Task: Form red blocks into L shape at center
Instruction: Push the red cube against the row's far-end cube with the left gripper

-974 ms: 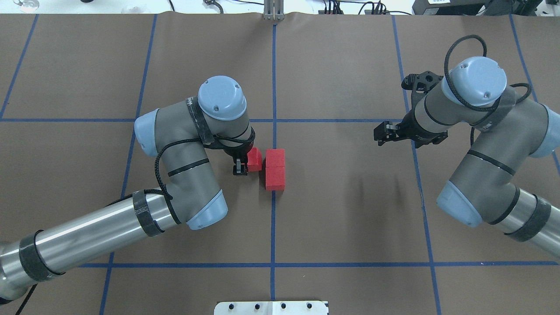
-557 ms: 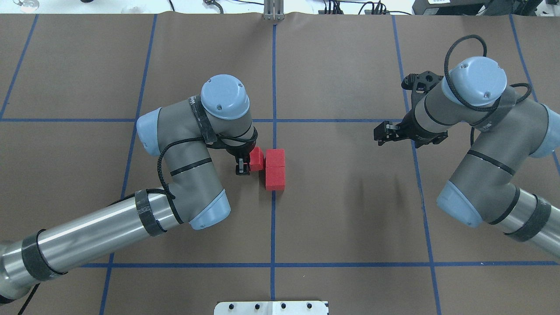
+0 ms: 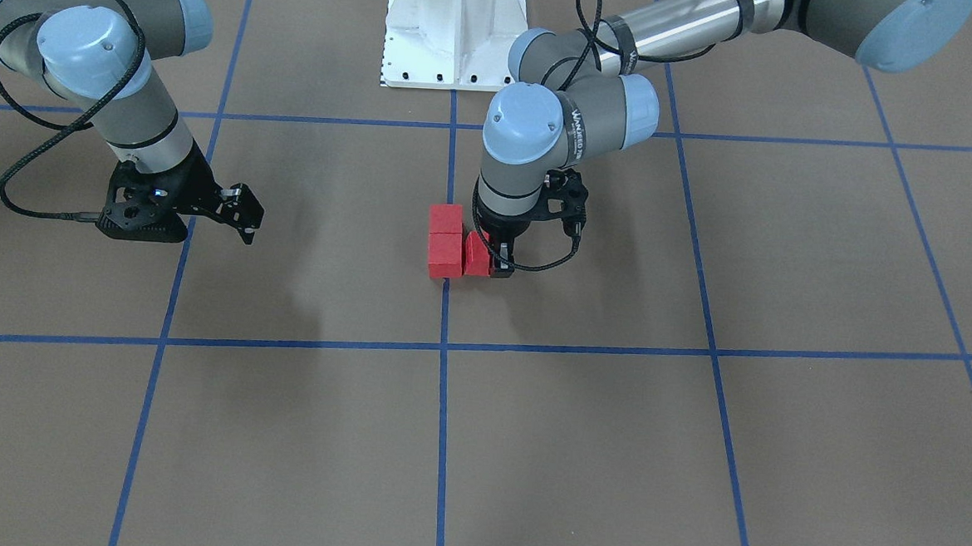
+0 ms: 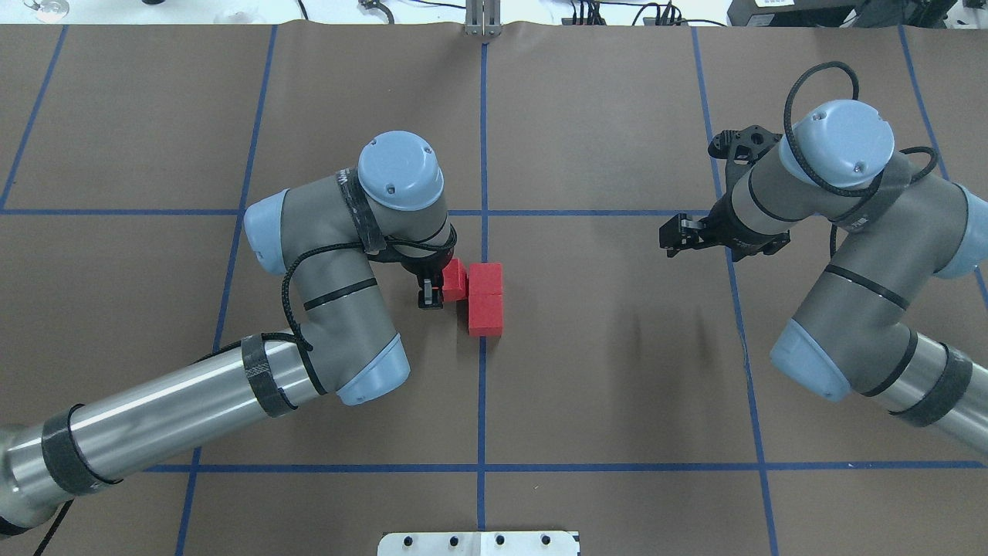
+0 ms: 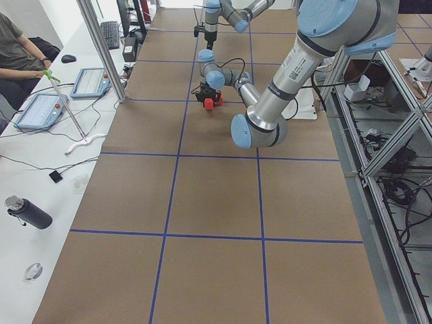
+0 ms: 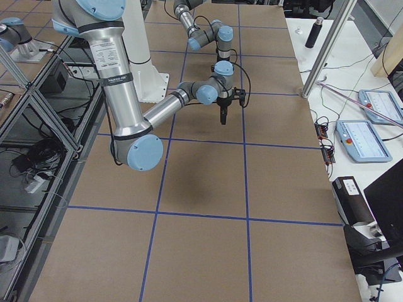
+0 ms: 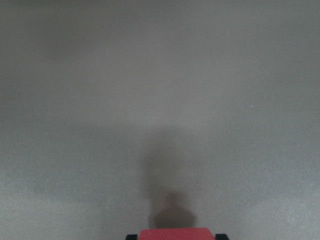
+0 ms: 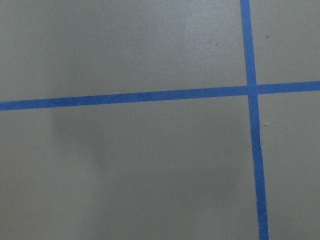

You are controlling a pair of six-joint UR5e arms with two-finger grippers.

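Note:
Two red blocks [image 4: 485, 298] lie touching in a short column on the vertical blue tape line of the center patch [image 4: 602, 340]; they also show in the front view [image 3: 445, 242]. My left gripper [image 4: 441, 289] is shut on the third red block [image 4: 455, 279], low over the surface, against the left side of the column's far block. In the front view this block [image 3: 476, 255] sits right of the column, at my left gripper [image 3: 487, 262]. The left wrist view shows the block's top edge [image 7: 175, 233] between two black fingertips. My right gripper [image 4: 670, 237] hovers open and empty at the right, at the left in the front view [image 3: 246, 213].
The white robot base plate [image 4: 478, 543] sits at the near table edge, seen too in the front view [image 3: 453, 30]. Blue tape lines grid the brown surface. An operator [image 5: 20, 50] and tablets [image 5: 39, 111] are beyond the far table edge.
My left arm has moved slightly right with the red block, closing the gap to the two-block column. The right arm has not moved.

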